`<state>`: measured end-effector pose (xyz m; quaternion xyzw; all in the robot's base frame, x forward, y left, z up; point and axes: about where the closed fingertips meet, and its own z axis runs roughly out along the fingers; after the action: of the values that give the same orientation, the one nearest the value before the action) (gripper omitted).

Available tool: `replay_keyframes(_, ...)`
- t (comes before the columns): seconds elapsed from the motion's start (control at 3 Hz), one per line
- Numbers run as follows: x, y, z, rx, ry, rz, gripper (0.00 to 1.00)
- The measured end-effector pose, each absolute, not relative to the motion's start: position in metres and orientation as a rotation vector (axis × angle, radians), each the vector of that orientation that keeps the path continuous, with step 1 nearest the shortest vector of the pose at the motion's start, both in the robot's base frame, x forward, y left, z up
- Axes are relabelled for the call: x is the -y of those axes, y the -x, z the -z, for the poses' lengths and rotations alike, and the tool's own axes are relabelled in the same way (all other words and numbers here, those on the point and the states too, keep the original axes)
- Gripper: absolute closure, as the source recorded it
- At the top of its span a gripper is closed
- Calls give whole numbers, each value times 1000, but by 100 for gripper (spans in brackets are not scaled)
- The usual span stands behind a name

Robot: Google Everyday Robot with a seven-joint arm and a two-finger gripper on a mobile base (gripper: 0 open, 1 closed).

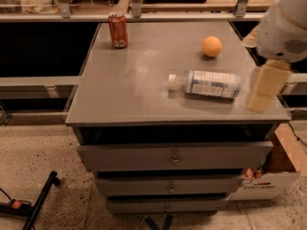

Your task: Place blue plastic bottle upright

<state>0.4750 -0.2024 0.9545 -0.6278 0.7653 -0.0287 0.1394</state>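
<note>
The blue plastic bottle point(208, 84) lies on its side on the grey cabinet top point(134, 90), right of the middle. It is clear plastic with a blue-and-white label, and its white cap points left. My gripper point(265, 86) is cream-coloured and hangs from the white arm point(286, 25) over the right edge of the top. It is just right of the bottle's base, apart from it, and holds nothing that I can see.
A red-orange soda can point(118, 30) stands upright at the back left. An orange ball point(211, 46) sits at the back right. Drawers point(175, 155) face front below the top. A cardboard box point(273, 174) stands on the floor at the right.
</note>
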Motion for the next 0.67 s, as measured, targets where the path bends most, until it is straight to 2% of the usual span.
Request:
replay_keyframes(0.33,178,-537,-899,-2225,1910,59,0)
replay_keyframes(0.67,178,-537,-899,-2225,1910,59,0)
